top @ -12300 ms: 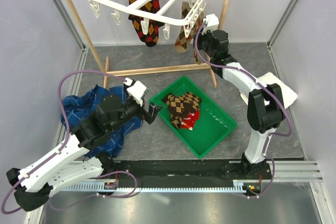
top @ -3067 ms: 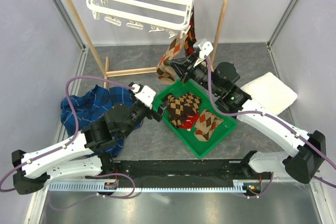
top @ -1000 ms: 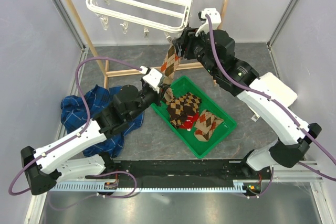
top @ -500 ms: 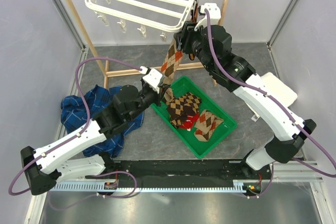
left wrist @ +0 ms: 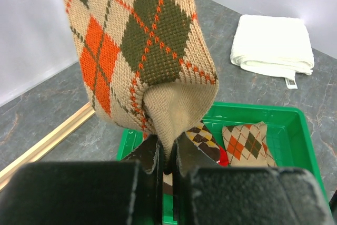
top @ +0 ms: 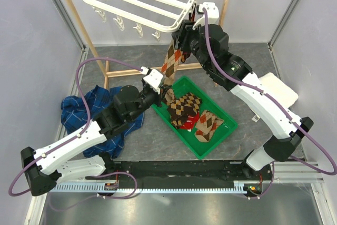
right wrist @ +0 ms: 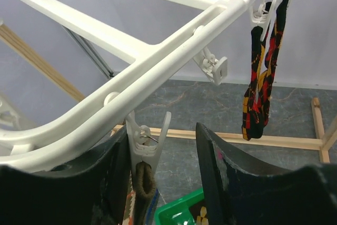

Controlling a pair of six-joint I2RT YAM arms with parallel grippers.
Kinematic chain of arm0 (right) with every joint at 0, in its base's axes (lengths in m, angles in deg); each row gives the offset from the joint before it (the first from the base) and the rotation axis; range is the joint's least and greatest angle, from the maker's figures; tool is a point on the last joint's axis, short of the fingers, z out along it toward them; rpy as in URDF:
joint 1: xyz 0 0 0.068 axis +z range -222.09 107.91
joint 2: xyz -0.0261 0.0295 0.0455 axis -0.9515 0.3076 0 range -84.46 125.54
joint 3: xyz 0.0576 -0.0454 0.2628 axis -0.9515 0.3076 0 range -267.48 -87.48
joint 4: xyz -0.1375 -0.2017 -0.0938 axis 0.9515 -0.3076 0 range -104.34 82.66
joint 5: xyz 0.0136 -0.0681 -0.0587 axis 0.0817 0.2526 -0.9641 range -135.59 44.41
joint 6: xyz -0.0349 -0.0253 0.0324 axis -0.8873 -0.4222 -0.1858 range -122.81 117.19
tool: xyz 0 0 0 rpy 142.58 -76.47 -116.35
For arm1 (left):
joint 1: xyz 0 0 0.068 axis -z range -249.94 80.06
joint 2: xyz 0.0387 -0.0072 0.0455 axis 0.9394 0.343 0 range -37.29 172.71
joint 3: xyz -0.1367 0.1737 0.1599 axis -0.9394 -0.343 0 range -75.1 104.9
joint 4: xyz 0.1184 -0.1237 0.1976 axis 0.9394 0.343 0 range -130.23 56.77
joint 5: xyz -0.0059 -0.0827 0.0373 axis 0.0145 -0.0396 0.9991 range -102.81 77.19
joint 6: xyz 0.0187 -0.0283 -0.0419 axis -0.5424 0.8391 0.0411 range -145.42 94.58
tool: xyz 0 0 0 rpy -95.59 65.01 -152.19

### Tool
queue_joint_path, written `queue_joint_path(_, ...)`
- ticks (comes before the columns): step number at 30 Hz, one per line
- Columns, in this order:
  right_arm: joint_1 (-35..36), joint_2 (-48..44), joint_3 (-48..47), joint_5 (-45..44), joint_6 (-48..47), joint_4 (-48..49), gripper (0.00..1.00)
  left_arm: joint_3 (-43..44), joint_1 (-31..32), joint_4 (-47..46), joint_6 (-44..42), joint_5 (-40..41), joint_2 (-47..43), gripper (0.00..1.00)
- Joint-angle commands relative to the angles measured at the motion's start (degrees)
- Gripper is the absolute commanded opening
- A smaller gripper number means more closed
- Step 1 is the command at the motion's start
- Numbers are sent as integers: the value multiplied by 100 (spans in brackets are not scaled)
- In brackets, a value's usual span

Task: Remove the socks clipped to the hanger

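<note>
No readable text, brand, number or sign appears in any view; the small tag [left wrist: 290, 82] on the folded white cloth [left wrist: 274, 46] shows no legible print.

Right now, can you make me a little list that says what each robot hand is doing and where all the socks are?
left gripper: shut on the heel of the brown-tan argyle sock
right gripper: open, fingers either side of the clip holding that sock's top
hanger: black-red-yellow argyle socks also clipped on
green tray: loose socks lying inside
</note>
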Motion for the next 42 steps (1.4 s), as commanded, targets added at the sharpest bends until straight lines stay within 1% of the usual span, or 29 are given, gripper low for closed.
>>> queue_joint_path(1, 13, -72, -65, -54, 187, 471, 57, 19, -8, -125, -80, -63, -74, 2)
queue_joint_path(6, 5, -151, 181, -106, 433, 743, 49, 27, -8, -116, -88, -54, -74, 2)
queue_joint_path(8, 5, -230, 321, -97, 512, 849, 48, 28, -8, -116, -88, -54, -74, 2)
queue_joint_path(11, 5, -301, 428, -158, 565, 1016, 32, 28, -8, -107, -97, -63, -91, 2)
queue_joint_path(12, 5, -310, 445, -167, 574, 1034, 19, 36, -8, -107, -88, -63, -83, 2)
queue_joint_path(15, 5, -371, 533, -150, 548, 1121, 0, 36, -8, -98, -79, -72, -100, 2)
queue_joint_path(19, 5, -406, 647, -62, 504, 1192, 0, -7, 1, -98, -9, -89, -39, 2)
queue_joint_path(23, 5, -380, 656, 17, 451, 1218, 0, -17, 1, -107, 262, 86, 198, 2)
queue_joint_path(25, 5, -371, 656, 157, 530, 1218, 0, 79, 10, -107, 683, 95, 391, 2)
queue_joint_path(27, 5, -354, 648, 236, 583, 1253, 0, 176, 10, -107, 930, 17, 532, 2)
queue_joint_path(28, 5, -345, 639, 298, 583, 1254, 0, 264, 1, -107, 1210, -10, 689, 2)
queue_joint_path(35, -4, -222, 472, 491, 609, 1201, 0, 248, 10, -440, 2609, 16, 1559, 2)
queue_joint_path(38, -4, -222, 481, 571, 644, 1175, 0, -173, 27, -809, 2952, -150, 1876, 12)
queue_joint_path(39, -13, -222, 472, 597, 636, 1166, 0, -288, 45, -906, 2996, -177, 1938, 28)
queue_joint_path(40, -4, -222, 498, 614, 636, 1166, 0, -498, 45, -1089, 3005, -316, 1974, 39)
queue_joint_path(42, -4, -222, 524, 658, 627, 1157, 0, -657, 45, -1153, 2988, -405, 1965, 61)
